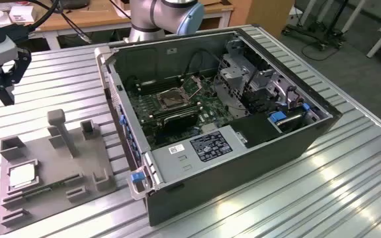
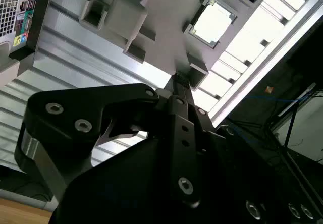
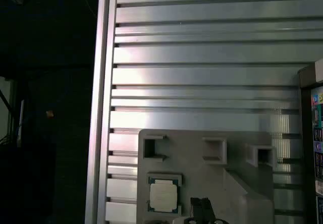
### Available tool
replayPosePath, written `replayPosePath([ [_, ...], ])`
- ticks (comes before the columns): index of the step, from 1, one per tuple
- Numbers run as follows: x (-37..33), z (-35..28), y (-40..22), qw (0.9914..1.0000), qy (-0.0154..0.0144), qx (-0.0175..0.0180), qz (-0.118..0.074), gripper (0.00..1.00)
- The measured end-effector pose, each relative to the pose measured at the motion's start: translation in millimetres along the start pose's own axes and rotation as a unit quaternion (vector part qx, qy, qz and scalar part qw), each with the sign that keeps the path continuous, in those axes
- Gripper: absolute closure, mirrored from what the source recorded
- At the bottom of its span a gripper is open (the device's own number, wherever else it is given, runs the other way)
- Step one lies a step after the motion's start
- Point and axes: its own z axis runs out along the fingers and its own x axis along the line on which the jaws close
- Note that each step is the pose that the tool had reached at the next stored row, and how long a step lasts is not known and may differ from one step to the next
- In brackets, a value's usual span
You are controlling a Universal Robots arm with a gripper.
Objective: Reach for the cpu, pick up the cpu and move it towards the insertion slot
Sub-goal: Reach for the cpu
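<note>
The cpu (image 1: 22, 174) is a small, flat square chip with a pale silvery face. It lies face up in a square recess of the grey plastic fixture (image 1: 58, 166) on the bench (image 1: 289, 198). The insertion slot (image 1: 172, 98), a metal-framed square socket with a dark centre, sits on the green circuit board (image 1: 207, 106) inside the open computer case (image 1: 243, 168), well apart from the cpu.

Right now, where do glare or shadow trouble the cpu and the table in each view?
In the second wrist view, glare bleaches the cpu and the table slats near it. In the first wrist view, a bright band lies across the table; the cpu reads evenly lit. In the exterior view, light is even, with soft reflections on the table and shade inside the computer case.
</note>
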Motion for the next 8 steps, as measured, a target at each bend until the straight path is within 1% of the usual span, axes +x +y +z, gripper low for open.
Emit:
replayPosePath([
  [8, 0.1, 1.1, -0.1, 1.0, 0.0, 0.0, 0.0, 0.9],
])
